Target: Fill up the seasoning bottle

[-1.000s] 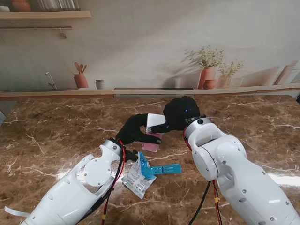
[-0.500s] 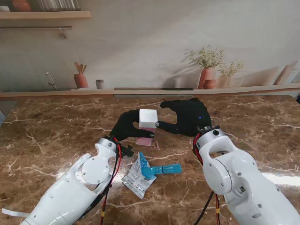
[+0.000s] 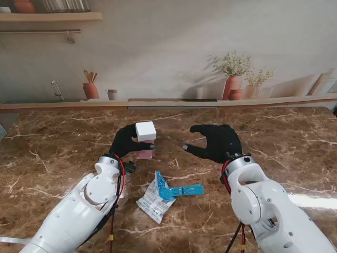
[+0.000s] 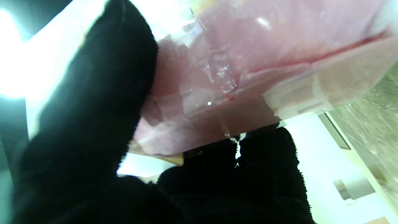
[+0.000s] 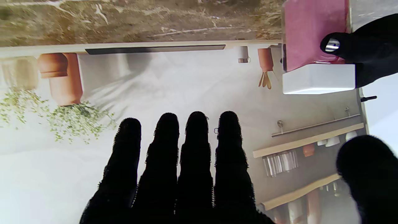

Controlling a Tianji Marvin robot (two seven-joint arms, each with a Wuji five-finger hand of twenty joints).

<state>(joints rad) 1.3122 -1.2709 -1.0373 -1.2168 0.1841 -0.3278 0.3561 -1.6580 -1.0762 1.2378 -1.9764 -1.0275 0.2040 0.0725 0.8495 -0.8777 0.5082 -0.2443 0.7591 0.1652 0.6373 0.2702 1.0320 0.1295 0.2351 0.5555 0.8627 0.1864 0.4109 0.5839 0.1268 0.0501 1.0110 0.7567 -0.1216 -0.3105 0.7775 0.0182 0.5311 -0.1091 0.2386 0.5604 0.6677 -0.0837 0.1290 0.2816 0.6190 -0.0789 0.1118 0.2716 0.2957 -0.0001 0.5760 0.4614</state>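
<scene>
Seasoning bottle gripped in left hand — base visible, right hand spread, empty.

My left hand now carries the seasoning bottle left and upright, alone. My right hand lets go, fingers spread, and sits well apart to the right.
</scene>
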